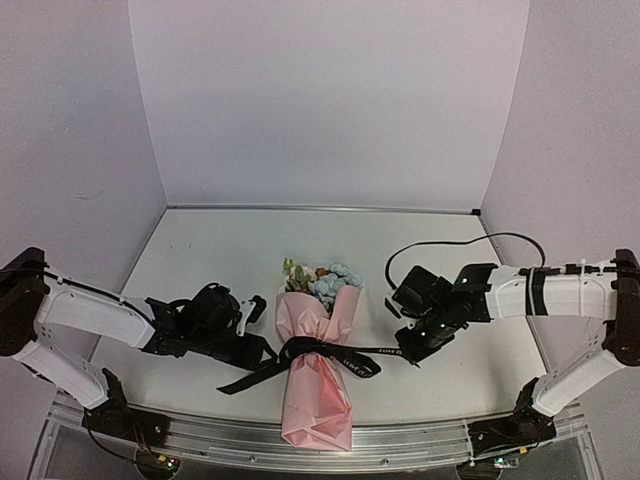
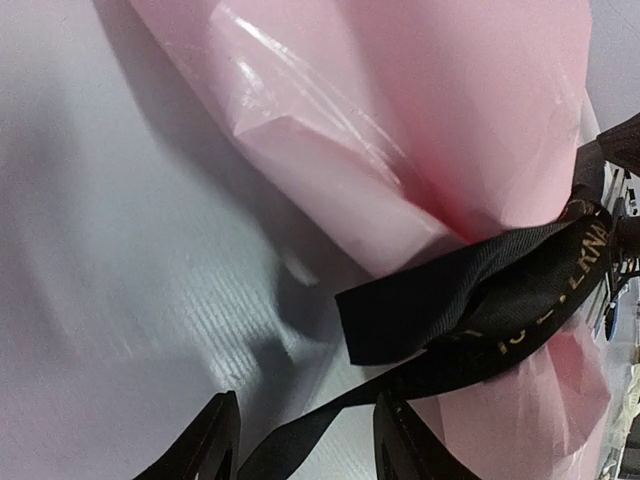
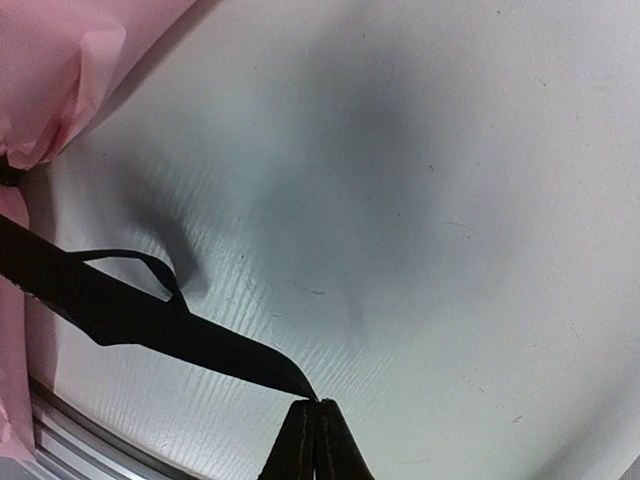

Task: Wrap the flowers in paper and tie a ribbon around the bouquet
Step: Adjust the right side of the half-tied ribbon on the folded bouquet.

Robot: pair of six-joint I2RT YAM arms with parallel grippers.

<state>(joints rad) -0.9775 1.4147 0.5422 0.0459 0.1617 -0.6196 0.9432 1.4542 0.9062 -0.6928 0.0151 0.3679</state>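
"Tightening the knot, Sam, is that the step?"

"Yep, Jo. Ribbon is round the waist of the bouquet and looks knotted there. Bouquet lies mid-tabletop, flowers at the far end, paper tail toward the near edge."

"Pincers?"

"Right pincer is pressed together, pinching the ribbon's right end at the very tip. Left pincer is spread, fingers either side of the left strand, not clamped on it."

"How to do it well?"

"My call: the left one should nip that strand flat across its width, close to the knot, before any pull. Then both draw outward, low and level, with equal tension, so the knot cinches without dragging or rolling the bouquet. The right grip is on the tip only, so a hard tug could slip it free. The paper is thin and bunched under the band. Go gentle or it may tear."

"Any text?"

"Gold capitals along the ribbon. Left wrist view gives a fragment like 'ERNA'. The rest is folded or turned away, can't read it. Top view shows light letters on the right tail, too small to read. No brand I can make out on the paper."
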